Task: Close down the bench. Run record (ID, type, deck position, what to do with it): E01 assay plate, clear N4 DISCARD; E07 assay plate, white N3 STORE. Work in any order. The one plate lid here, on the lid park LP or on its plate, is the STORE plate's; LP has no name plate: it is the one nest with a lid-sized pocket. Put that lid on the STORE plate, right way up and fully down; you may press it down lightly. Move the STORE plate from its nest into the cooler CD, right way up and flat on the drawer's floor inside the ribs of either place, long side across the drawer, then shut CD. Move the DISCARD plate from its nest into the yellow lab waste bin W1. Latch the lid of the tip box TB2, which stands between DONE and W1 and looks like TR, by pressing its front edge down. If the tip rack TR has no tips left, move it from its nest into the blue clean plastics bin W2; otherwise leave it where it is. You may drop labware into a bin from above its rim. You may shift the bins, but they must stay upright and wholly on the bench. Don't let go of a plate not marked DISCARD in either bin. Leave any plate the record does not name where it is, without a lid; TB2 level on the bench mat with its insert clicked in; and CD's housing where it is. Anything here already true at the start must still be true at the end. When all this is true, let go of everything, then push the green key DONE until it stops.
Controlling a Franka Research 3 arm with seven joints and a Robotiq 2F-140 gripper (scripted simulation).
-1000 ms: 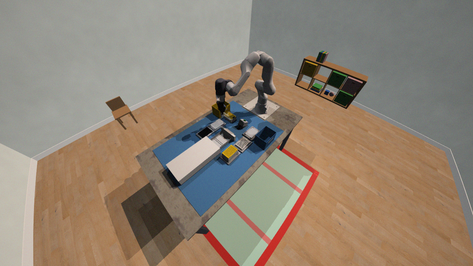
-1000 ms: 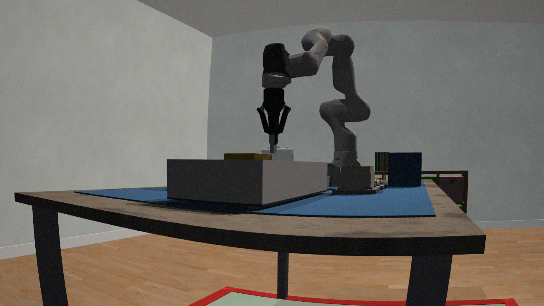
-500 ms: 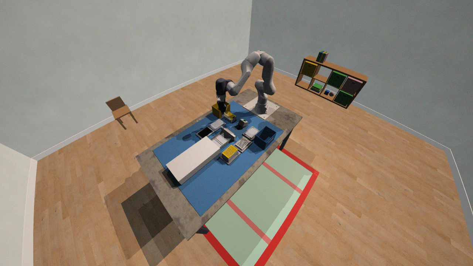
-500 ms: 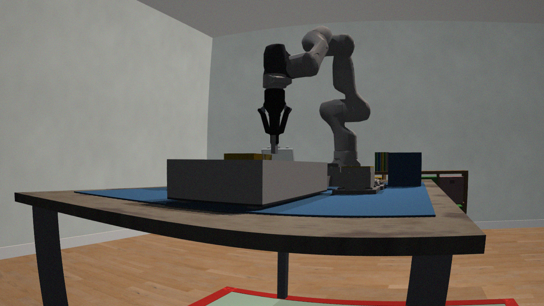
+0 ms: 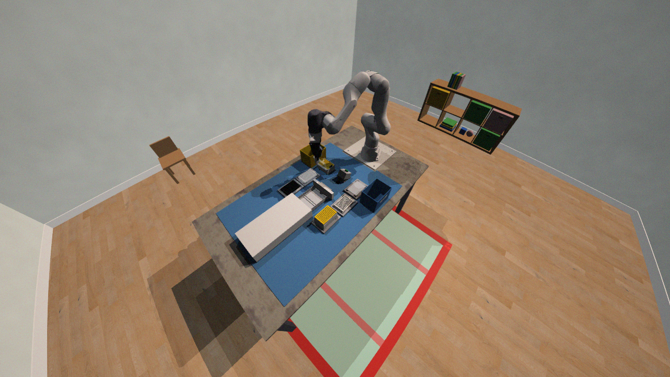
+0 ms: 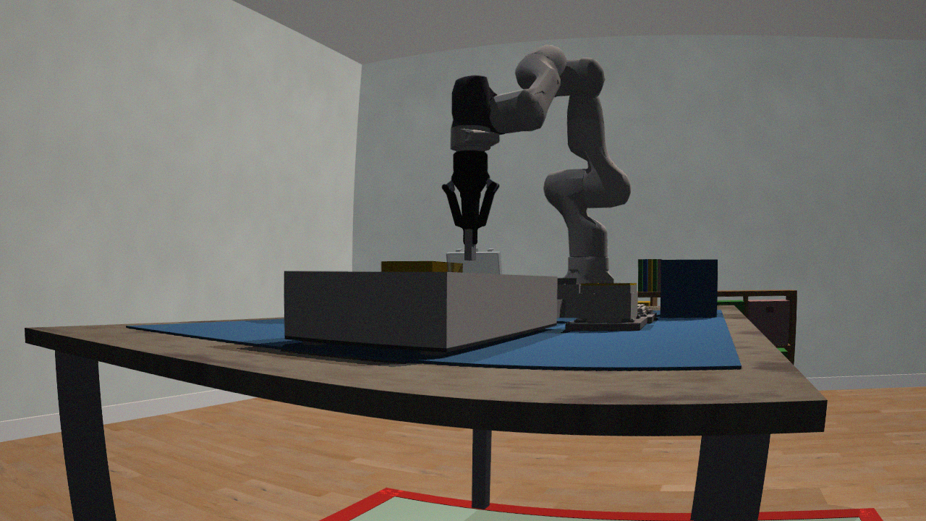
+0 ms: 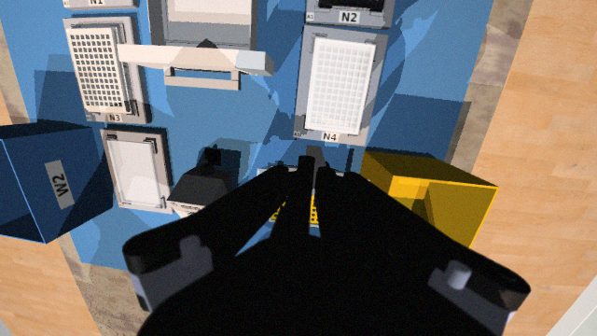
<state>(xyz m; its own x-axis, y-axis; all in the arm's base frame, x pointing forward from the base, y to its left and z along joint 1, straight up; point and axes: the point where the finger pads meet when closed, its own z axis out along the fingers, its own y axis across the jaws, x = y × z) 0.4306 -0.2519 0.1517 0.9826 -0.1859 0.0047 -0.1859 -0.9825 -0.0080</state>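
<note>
My gripper (image 7: 312,157) closed, empty, tips poised over tip box TB2 (image 5: 326,164) near bench's far edge. Lid likely light, springy plastic; I push it over from behind, no grasping.

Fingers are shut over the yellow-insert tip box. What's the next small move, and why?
Probably a little way across toward the robot's base: the shut, empty gripper sits behind the raised white lid of the tip box beside the yellow bin, so pushing that way should swing the lid over.
</note>
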